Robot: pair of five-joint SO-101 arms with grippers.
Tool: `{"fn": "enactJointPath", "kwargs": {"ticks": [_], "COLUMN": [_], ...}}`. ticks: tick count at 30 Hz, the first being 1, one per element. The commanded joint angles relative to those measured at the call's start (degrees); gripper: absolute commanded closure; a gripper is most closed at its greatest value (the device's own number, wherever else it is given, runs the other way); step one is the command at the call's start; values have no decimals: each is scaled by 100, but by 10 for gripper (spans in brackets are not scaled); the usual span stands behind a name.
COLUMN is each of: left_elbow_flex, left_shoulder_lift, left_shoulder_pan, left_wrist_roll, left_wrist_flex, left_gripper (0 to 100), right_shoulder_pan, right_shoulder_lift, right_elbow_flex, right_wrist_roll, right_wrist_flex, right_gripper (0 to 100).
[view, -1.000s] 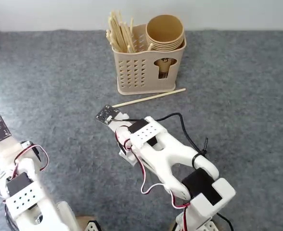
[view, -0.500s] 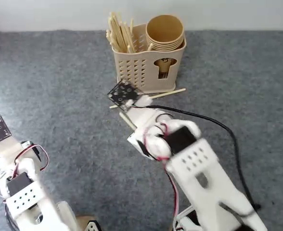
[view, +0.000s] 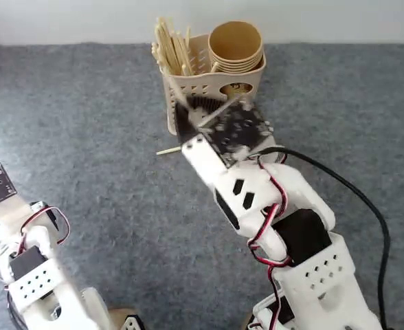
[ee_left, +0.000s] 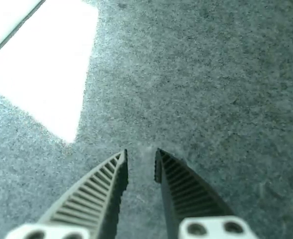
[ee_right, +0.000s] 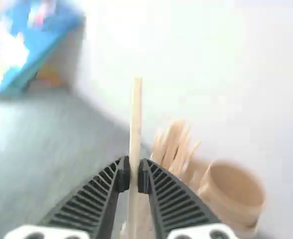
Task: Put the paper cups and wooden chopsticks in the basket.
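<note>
Right jaws are clamped on a pale wooden chopstick (ee_right: 134, 124), pads tight on its shaft. The stick stands upright btwn them w/ its end well past the tips. Just beyond it are a bundle of wooden chopsticks (ee_right: 174, 144) and a stack of tan paper cups (ee_right: 233, 191), both standing in the beige perforated plastic basket (view: 253, 74).

In the high view the white right arm (view: 257, 199) is extended from lower right up to the basket's front face at top ctr. The bundle is in the basket's left compartment, the cups in the right one. A loose wooden chopstick (view: 166, 150) lies on the grey felt counter (view: 85, 103) just left of the arm, w/ the rest of it hidden under the arm.

Left jaws are narrow, slightly apart, w/ nothing btwn them, tips over grey felt. The white left arm (view: 30, 275) sits at lower left, well apart from the basket.
</note>
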Motion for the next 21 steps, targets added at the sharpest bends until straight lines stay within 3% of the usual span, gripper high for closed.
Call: {"fn": "enactJointPath", "kwargs": {"ticks": [1,11,21], "left_elbow_flex": [-251,-251,-251], "left_shoulder_lift": [-70,-70,-70], "left_shoulder_pan": [35,35,35], "left_wrist_roll": [-53,-53,-53], "left_wrist_flex": [-123,-123,-123], "left_gripper": [905,905,905], "right_shoulder_pan": [303,866,884], "right_shoulder_lift": [92,2352,4119], "right_elbow_flex": [123,44,-721], "right_wrist_roll": [-53,-44,-44], "right_wrist_flex": [-2123,-6149,-6659], "right_gripper": [991,991,991]}}
